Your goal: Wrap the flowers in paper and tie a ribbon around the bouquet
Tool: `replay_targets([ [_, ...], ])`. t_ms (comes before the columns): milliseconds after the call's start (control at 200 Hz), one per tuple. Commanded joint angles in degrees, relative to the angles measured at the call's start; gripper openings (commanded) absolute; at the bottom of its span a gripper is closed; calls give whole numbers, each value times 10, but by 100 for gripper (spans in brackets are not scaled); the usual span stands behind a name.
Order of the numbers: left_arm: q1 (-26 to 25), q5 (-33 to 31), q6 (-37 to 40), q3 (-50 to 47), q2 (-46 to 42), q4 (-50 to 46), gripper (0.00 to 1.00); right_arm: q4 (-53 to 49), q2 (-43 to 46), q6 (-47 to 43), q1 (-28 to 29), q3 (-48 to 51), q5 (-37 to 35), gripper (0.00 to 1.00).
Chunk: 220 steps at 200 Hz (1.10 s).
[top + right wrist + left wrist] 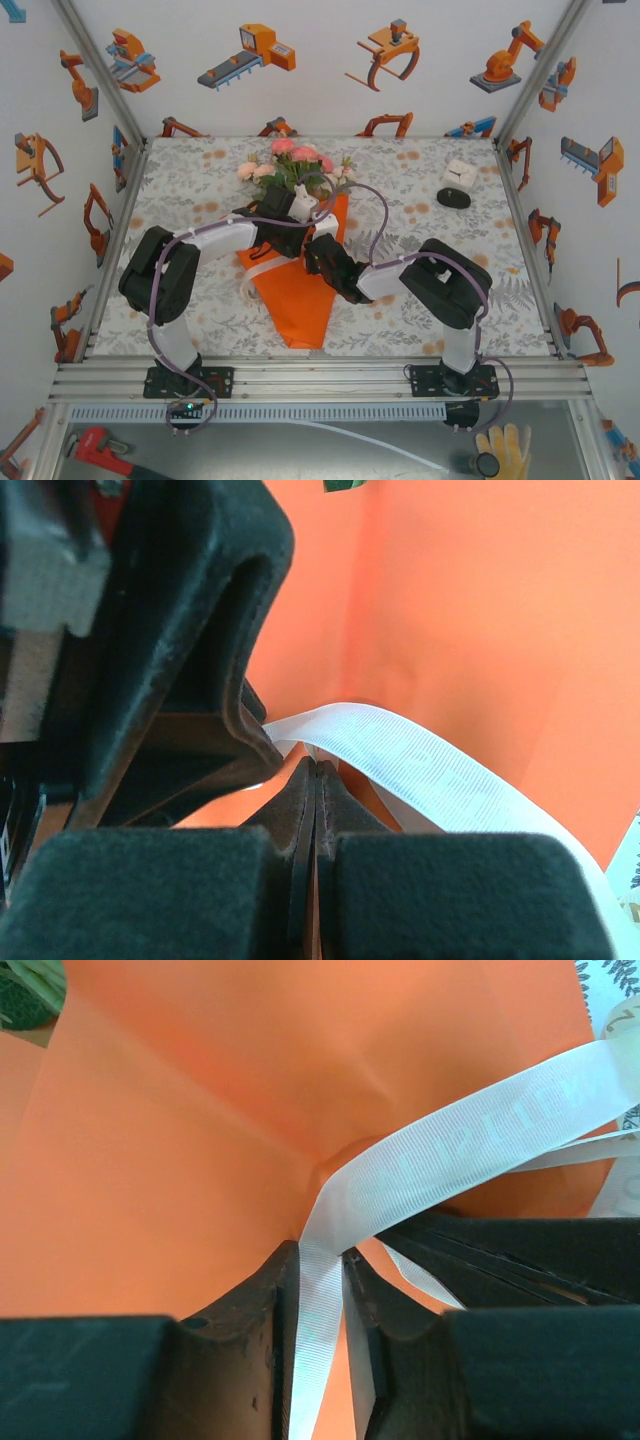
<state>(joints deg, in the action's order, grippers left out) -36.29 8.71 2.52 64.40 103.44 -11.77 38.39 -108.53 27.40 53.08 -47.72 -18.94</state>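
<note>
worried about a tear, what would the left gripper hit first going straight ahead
The left gripper straddles the ribbon; straight ahead it would likely meet the paper first, seemingly close.

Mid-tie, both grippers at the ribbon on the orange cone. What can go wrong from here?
1. The ribbon runs through a narrow gap between the fingers of the left gripper. If that is not a firm pinch, the ribbon may slide out when pulled.
2. The right gripper looks shut on the ribbon at its very tips, so a tug could free it.
3. Both grippers crowd the same spot on the paper. They could bump each other or crease it.
</note>
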Motion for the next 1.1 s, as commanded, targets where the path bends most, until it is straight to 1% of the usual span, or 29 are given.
replay_targets([
  [0,1,6,-1,10,1,4,17,17,16,6,-2,0,-9,1],
  [40,3,17,-5,11,-3,3,9,17,17,6,-2,0,-10,1],
  [75,5,31,-12,12,-7,3,0,17,18,6,-2,1,-12,1],
  [210,23,101,-55,14,-44,-7,0,21,21,12,-2,7,-17,1],
  [441,34,119,-129,11,-134,-28,0,24,28,24,-2,11,2,0],
  [571,33,188,-174,5,-160,-15,0,40,27,29,-2,6,15,1],
  [636,26,203,-184,1,-170,-10,0,60,24,44,-2,3,18,1],
  [666,23,189,-183,-1,-175,-17,0,69,22,47,-2,1,16,1],
  [751,26,113,-183,2,-185,-67,1,70,13,48,-2,-6,13,1],
  [786,32,100,-180,-3,-193,-76,13,70,8,48,-2,-6,12,1],
  [826,36,77,-172,-14,-206,-76,32,70,3,50,-2,-3,8,1],
  [856,34,42,-158,-18,-211,-86,37,70,1,51,-2,1,6,1],
  [891,33,3,-139,-14,-209,-111,38,70,0,50,-2,6,4,1],
  [966,24,-38,-89,-16,-191,-141,37,71,13,48,-2,20,-6,1],
  [1096,-7,-79,-25,-54,-157,-89,37,70,34,41,-4,38,-10,1],
])
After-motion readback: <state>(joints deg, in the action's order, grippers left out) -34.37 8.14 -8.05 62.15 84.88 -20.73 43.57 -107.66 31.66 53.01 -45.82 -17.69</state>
